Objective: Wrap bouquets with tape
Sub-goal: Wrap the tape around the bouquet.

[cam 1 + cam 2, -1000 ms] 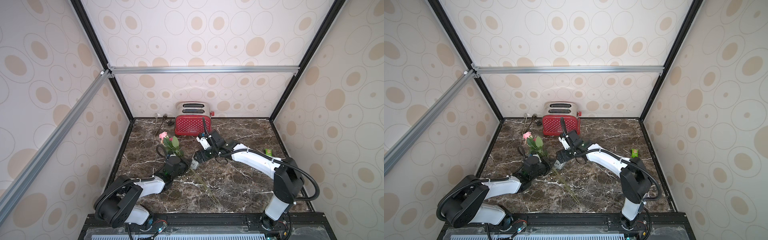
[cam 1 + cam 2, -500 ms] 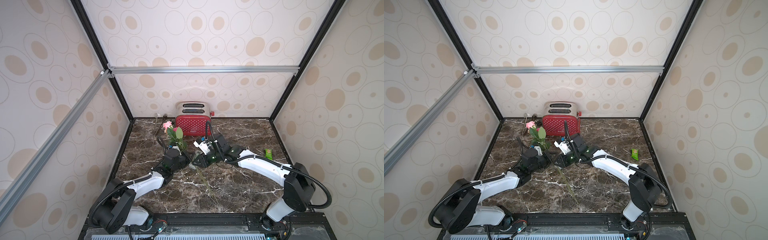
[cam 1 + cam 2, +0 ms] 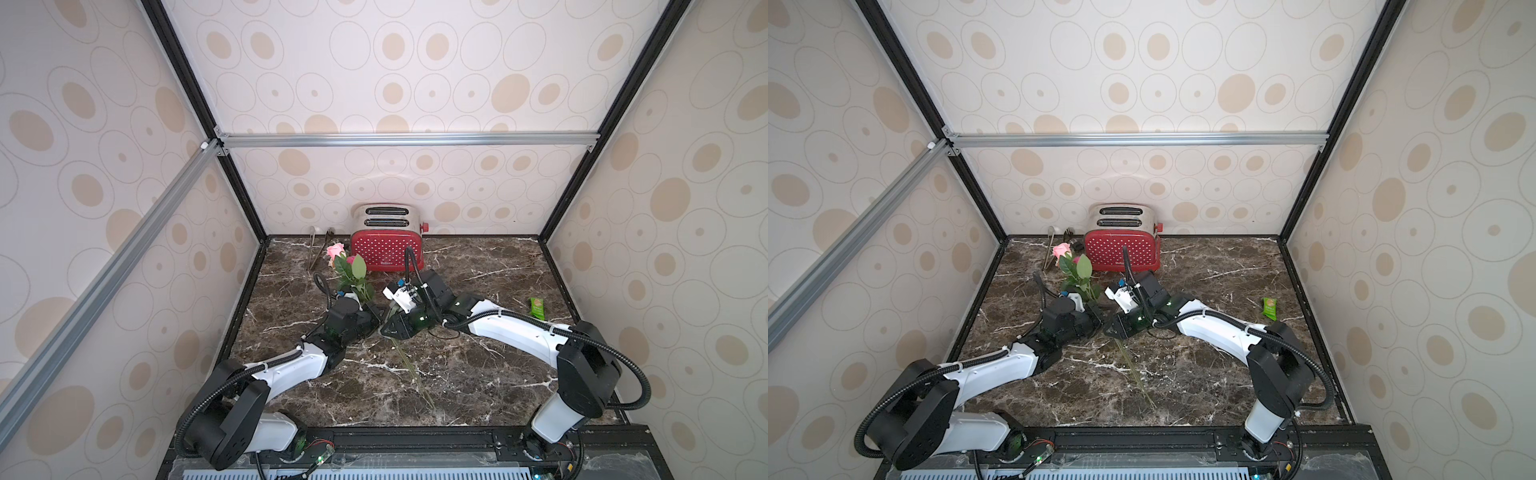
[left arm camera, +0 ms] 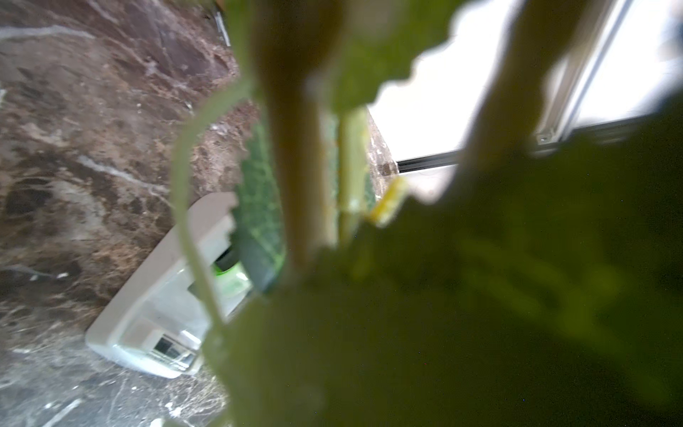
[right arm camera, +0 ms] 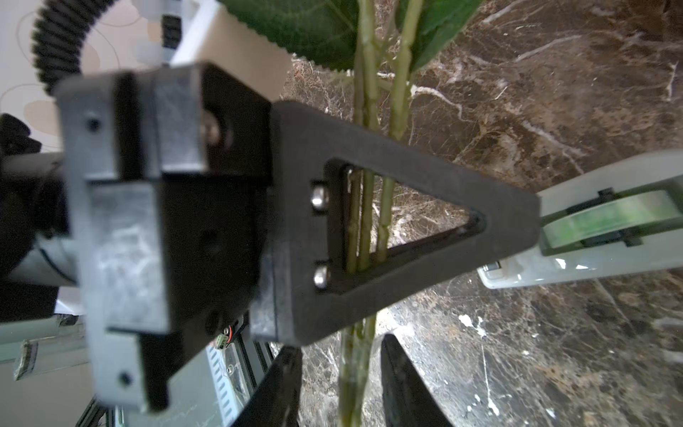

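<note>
Left gripper (image 3: pixel 373 319) clenched on bouquets (image 3: pixel 353 270), stems (image 5: pixel 364 207) bunched, ends trailing on table (image 3: pixel 478 374). Right gripper (image 5: pixel 340 345) released, jaws straddling stems without contact. Tape (image 5: pixel 610 229) on table just beside. Advice: pinch all three stems squarely, none slipping out.

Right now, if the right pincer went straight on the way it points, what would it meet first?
The bouquet stems, standing between its open jaws; behind them, likely the left pincer. Depth unclear.
</note>
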Available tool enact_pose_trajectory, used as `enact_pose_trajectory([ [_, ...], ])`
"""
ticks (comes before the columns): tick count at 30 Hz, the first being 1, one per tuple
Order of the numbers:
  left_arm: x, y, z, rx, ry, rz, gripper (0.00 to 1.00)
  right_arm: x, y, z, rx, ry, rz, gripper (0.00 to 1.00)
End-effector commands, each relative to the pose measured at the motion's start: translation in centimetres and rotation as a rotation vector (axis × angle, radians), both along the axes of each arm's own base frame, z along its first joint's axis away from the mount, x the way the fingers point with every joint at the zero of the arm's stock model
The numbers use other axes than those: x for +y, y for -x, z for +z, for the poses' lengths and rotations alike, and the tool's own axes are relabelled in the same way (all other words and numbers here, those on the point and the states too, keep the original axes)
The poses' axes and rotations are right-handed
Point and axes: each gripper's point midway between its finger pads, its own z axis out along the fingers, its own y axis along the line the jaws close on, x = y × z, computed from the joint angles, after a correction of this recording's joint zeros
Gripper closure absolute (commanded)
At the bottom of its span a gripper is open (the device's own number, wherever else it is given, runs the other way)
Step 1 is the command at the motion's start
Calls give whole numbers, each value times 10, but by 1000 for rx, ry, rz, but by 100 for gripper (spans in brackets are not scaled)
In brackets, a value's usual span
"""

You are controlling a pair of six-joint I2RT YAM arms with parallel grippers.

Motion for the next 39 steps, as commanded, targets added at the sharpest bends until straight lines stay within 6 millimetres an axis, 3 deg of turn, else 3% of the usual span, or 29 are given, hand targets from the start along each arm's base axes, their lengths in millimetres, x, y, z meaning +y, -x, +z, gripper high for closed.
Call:
enact_pose_trajectory([
  [1, -1, -2, 20, -57, 47, -3, 100, 2, -3, -5, -22, 25, -2, 61],
  [6, -3, -1, 22, -58, 70, -11, 100, 11, 0, 0, -8, -11, 18, 62],
  [15, -5, 1, 22, -81, 104, -26, 100, 27, 11, 30, 105, -245, 82, 64],
  [19, -4, 2, 23, -89, 109, -26, 100, 30, 18, 34, 154, -278, 125, 76],
  [24, -2, 1, 32, -133, 162, -36, 100, 29, 22, 38, 218, -347, 144, 79],
  [27, -3, 2, 40, -168, 189, -57, 100, 26, 20, 45, 258, -420, 144, 99],
  [30, -4, 2, 42, -178, 196, -66, 100, 24, 19, 44, 265, -420, 139, 100],
  [31, -4, 2, 42, -176, 198, -65, 93, 22, 19, 41, 258, -402, 132, 100],
  [33, -2, 1, 40, -162, 197, -54, 59, 18, 17, 36, 219, -353, 116, 100],
  [35, 0, 0, 37, -145, 186, -43, 39, 11, 13, 26, 168, -267, 92, 100],
  [37, 3, -1, 33, -118, 160, -27, 29, 2, 9, 17, 97, -166, 75, 100],
  [39, 5, -2, 28, -87, 139, -11, 29, -6, 5, 7, 30, -61, 57, 100],
])
